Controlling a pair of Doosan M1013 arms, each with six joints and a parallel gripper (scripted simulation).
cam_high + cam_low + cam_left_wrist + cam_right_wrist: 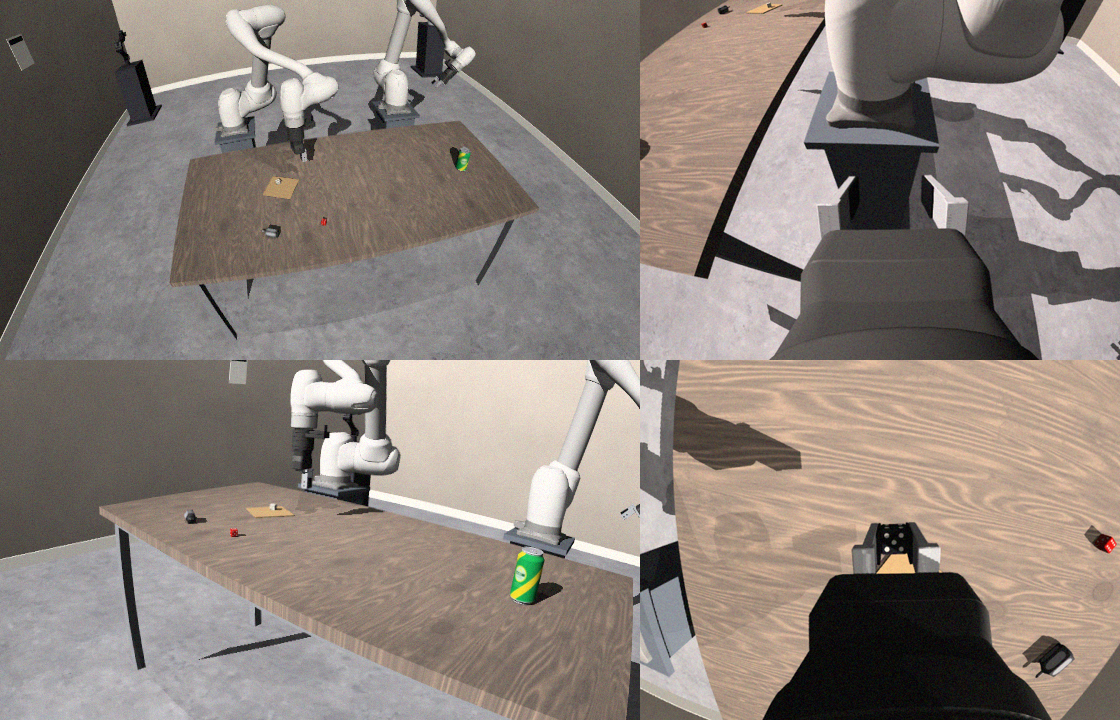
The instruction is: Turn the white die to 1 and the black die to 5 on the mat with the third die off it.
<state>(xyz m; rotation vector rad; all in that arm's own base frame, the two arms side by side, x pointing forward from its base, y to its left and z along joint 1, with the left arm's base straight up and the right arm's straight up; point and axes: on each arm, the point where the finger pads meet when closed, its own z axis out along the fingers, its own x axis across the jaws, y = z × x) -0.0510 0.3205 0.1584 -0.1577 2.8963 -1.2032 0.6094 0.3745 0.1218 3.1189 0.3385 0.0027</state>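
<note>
The worktop (390, 190) (350, 560) (717, 116) (988, 437) is carrying the tan mat (282, 191) (270, 512) (760, 9) (896, 565) on its left side. The right pincer (304, 157) (305, 480) (893, 536), partly closed, is gripping the black die (893, 540) above the far side, pointing roughly downward; the left pincer (437, 81) (631, 511) (890, 188) is hanging wide open and empty, far right. The green soda can (463, 160) (526, 576) is standing at right.

The white die (278, 181) (273, 506) (768, 4) is resting on the mat's far part; the red die (324, 221) (234, 532) (704, 25) (1106, 543) is lying nearer, off the mat.

Lowering too close could be knocking the white die askew or off; a tilted grip or early release could be rolling the black die onto another face. Its five is facing back toward the wrist camera, so probably upward. Being cubes, the dice are showing no long axis; the white die's top number is staying unreadable.
</note>
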